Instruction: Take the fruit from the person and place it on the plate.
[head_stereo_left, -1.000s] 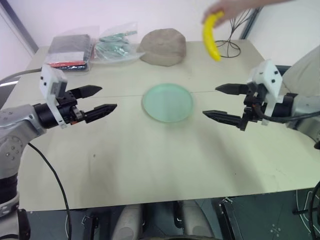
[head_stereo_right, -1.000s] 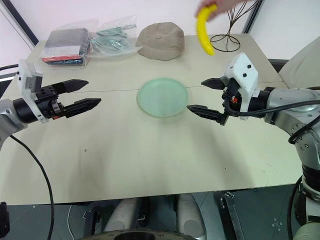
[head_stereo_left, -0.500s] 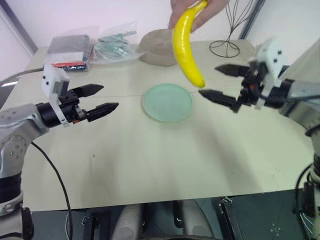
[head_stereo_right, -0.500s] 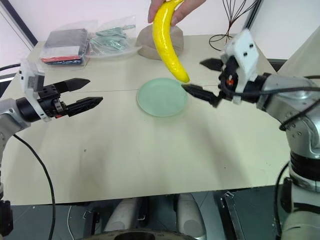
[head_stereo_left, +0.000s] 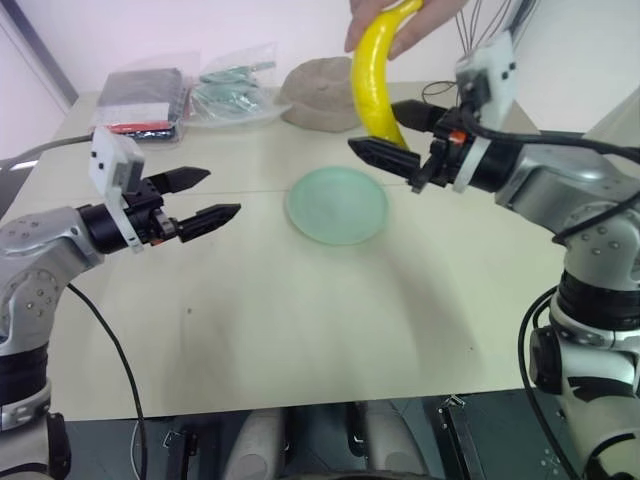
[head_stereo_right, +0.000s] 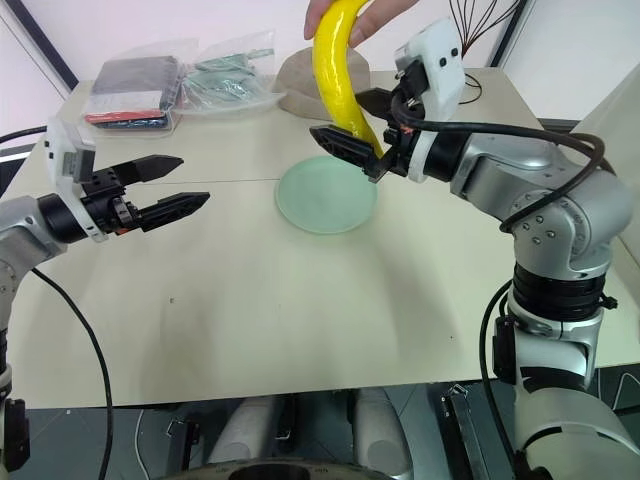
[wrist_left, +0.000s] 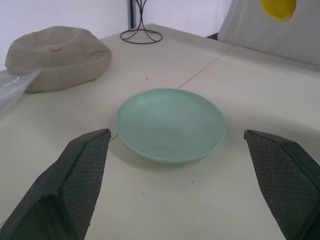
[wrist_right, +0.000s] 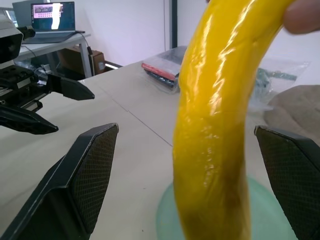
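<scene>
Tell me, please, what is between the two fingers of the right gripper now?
The banana, held from above by the person's hand, hangs between the open fingers of the right gripper, touching neither; the right wrist view shows it. The plate lies below.

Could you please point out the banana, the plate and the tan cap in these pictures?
banana (head_stereo_right: 333, 75): right eye view, middle of its yellow body.
plate (head_stereo_left: 336, 205): left eye view, centre of the green dish.
tan cap (wrist_left: 55, 56): left wrist view, top of its dome.
</scene>
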